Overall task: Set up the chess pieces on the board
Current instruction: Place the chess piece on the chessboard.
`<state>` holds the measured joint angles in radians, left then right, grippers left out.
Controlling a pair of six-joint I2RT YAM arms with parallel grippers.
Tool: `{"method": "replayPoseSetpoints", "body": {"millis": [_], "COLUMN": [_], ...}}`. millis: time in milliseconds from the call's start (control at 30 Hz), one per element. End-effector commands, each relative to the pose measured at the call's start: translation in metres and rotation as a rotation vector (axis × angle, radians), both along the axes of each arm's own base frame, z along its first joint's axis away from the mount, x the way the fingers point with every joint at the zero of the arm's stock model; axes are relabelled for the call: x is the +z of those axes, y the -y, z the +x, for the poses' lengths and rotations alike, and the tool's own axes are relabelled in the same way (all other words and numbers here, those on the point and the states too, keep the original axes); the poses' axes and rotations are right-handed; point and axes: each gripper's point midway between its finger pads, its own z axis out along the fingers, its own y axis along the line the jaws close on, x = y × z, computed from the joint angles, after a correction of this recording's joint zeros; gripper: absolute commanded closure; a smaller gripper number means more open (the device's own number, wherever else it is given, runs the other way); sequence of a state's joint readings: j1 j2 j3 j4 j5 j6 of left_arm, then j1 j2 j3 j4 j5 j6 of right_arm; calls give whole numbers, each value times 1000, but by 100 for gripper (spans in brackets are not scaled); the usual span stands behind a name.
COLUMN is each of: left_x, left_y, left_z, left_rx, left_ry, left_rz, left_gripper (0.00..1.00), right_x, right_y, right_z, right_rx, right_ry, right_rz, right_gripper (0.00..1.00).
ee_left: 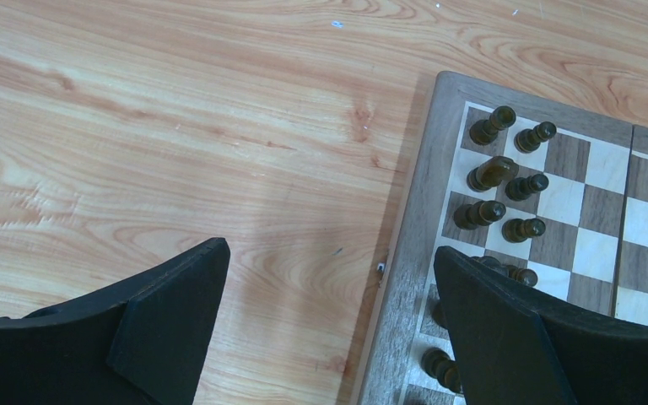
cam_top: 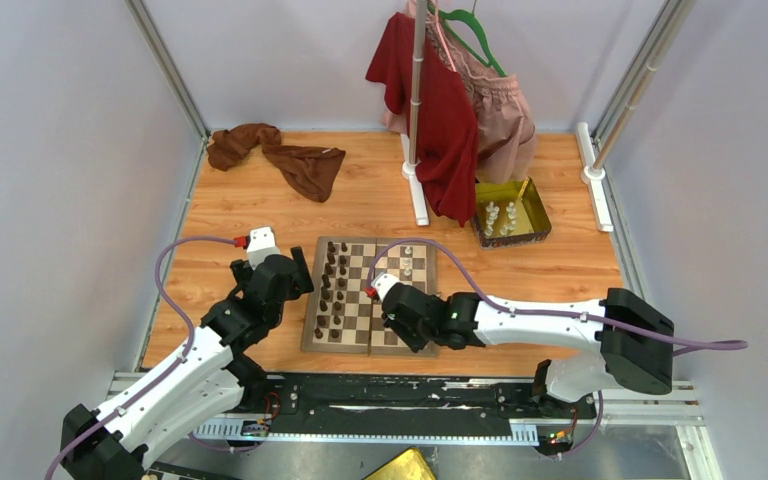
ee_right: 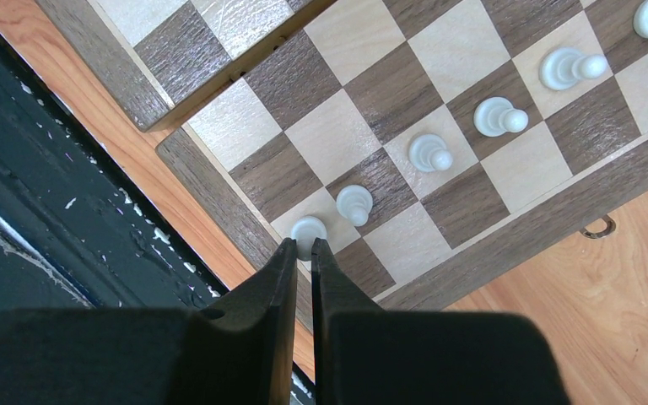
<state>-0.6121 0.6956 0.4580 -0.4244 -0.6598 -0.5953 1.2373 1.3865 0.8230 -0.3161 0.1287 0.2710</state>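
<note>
The board (cam_top: 358, 322) lies in the table's middle. Dark brown pieces (cam_top: 335, 285) fill its two left columns and also show in the left wrist view (ee_left: 506, 181). A few white pieces (cam_top: 407, 262) stand on its right side; in the right wrist view they form a diagonal row (ee_right: 498, 116). My right gripper (ee_right: 303, 245) is shut on a white piece (ee_right: 307, 229), held over a light square near the board's near right corner (ee_right: 506, 253). My left gripper (ee_left: 329, 270) is open and empty, above the table just left of the board.
A gold tray (cam_top: 535, 215) with several white pieces (cam_top: 500, 215) stands at the back right. A rack pole (cam_top: 417, 120) with red (cam_top: 445, 110) and pink garments stands behind the board. A brown cloth (cam_top: 278, 152) lies back left. A black rail (cam_top: 390, 395) runs along the front.
</note>
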Motion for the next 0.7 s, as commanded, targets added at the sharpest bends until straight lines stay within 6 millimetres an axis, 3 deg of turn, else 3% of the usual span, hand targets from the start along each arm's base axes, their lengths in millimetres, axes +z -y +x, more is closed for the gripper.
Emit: {"method": "replayPoseSetpoints", "body": {"millis": [0,667], "left_x": [1,-1], "left_y": [-2,-1], "left_z": [2,2], "left_rx": [20,19], "left_ry": [19,9], "left_rz": [3,4], "left_gripper": [0,0], "right_x": [-5,-14], "right_y": [9,11], "right_z": [-1,-1], "right_rx": [-21,-24], "right_ry": [-7,-22], "right_rz": [-26,-39], "right_gripper": [99,95]}}
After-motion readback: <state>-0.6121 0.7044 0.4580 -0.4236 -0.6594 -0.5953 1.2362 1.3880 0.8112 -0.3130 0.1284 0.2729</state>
